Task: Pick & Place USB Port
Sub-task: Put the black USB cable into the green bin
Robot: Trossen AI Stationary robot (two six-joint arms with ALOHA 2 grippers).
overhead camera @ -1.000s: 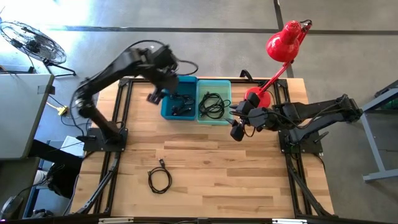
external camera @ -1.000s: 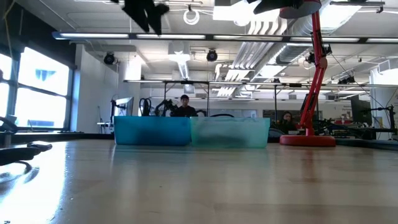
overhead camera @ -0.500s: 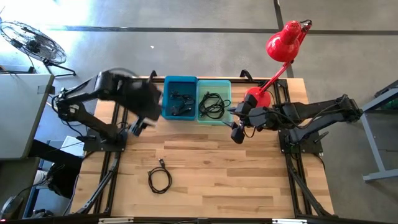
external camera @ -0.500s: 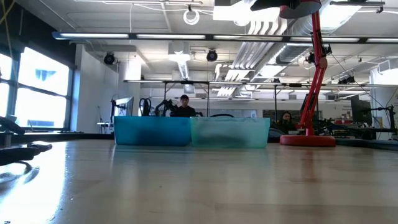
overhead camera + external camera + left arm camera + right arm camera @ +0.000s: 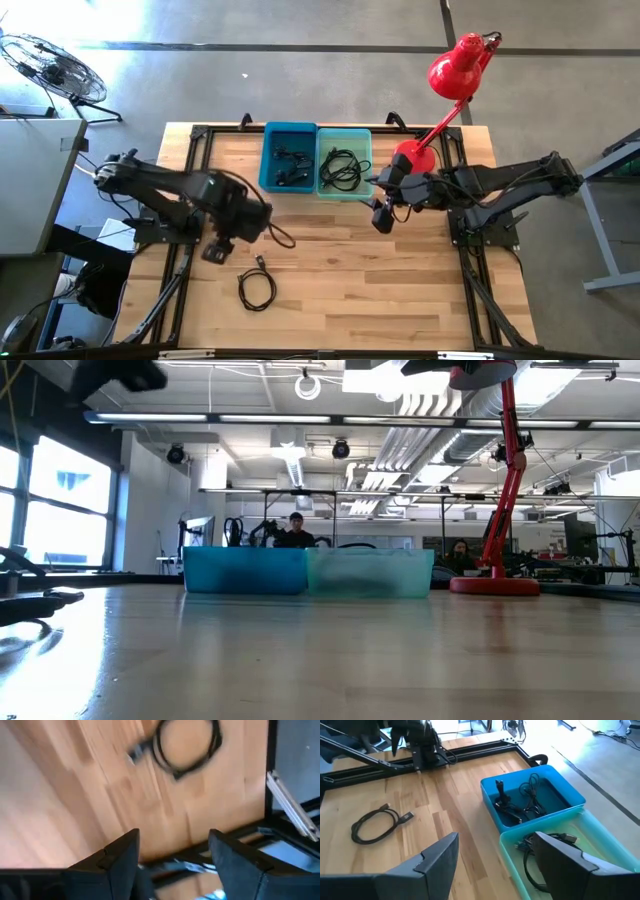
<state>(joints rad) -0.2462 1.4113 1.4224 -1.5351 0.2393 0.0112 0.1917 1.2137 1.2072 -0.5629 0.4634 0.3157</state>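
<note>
A coiled black USB cable (image 5: 257, 288) lies on the bare wooden counter (image 5: 400, 290), near the front edge and left of centre, untouched. The left hand (image 5: 214, 252) hangs well above the counter a little to the cable's left and farther back — its two fingers spread apart and empty, as the left wrist view shows with the cable's loop (image 5: 186, 746) lying ahead of them. At the far edge stand two bins side by side: a blue bin (image 5: 289, 155) holding small dark cable pieces and, touching it on the right, a teal bin (image 5: 345, 160) with a tangle of black cable. The right hand (image 5: 380, 215) waits just beside the teal bin's near right corner (fingers parted, nothing between them). A red desk lamp (image 5: 457, 66) rises from the counter's far right corner.
</note>
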